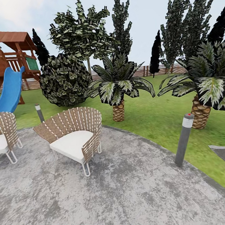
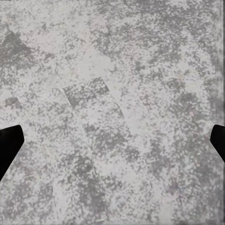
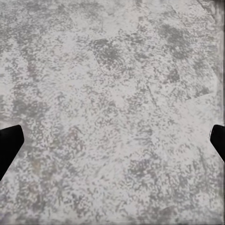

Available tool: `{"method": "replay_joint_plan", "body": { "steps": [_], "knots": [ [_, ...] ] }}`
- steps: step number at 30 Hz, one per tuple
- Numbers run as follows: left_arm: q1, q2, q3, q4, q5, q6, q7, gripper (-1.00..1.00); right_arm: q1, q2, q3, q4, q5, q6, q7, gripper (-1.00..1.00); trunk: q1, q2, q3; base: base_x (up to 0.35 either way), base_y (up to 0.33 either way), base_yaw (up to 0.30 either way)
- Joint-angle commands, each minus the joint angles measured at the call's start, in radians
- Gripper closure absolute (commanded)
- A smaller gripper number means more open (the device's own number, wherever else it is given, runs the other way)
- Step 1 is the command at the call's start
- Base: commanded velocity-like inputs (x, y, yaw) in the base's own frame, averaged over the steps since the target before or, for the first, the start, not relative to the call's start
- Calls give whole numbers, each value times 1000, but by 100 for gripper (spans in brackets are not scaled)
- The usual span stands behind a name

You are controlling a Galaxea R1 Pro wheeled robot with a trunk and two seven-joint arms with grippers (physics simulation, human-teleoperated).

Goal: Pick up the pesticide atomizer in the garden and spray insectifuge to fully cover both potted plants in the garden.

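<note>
Black fingers (image 2: pixel 9 147) apart over mottled paving (image 2: pixel 122 93).

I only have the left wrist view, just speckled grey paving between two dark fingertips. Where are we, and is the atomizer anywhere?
Observer: On the round patio; two wicker chairs stand ahead, the nearer one left of centre.
Operator: Any atomizer or potted plants?
Observer: I can't make out either. Beyond the patio edge are lawn and two palms, one straight ahead.
Operator: Right gripper holding anything?
Observer: No. The right gripper is open over bare paving.
</note>
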Motion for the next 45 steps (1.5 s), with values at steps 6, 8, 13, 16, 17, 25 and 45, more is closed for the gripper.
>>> {"method": "replay_joint_plan", "body": {
  "steps": [6, 8, 13, 16, 17, 25, 45],
  "knots": [
    [0, 4, 2, 4, 3, -40, -2, -100, -1, 5, 3, 4, 0, -3, 0, -100, 0, -1, -1, -16, -49, -274],
    [0, 3, 0, 7, 3, -57, -2, -100, -1, 5, 3, 5, 1, -3, 0, -100, 0, -1, -1, -102, -197, -276],
    [0, 1, -2, 10, 0, -71, -2, -100, -1, 7, 3, 18, 0, -3, -1, -100, 0, -1, -1, -130, -241, -220],
    [0, 0, -2, 11, -1, -71, -2, -100, -1, 7, 4, 22, 1, -4, 0, -100, 0, -1, -1, -106, -253, -21],
    [0, 0, -2, 11, -1, -71, -2, -100, -1, 7, 4, 22, 2, -5, 0, -100, 0, -1, -1, -103, -254, -8],
    [0, 0, -2, 12, -2, -71, -1, -100, -1, 7, 3, 24, 5, -5, 0, -100, 0, -1, -1, -102, -255, -2],
    [0, -1, -2, 12, -2, -71, -1, -100, -1, 9, 3, 20, 0, -5, 0, -100, 0, -1, -1, -33, -265, -107]
  ]
}}
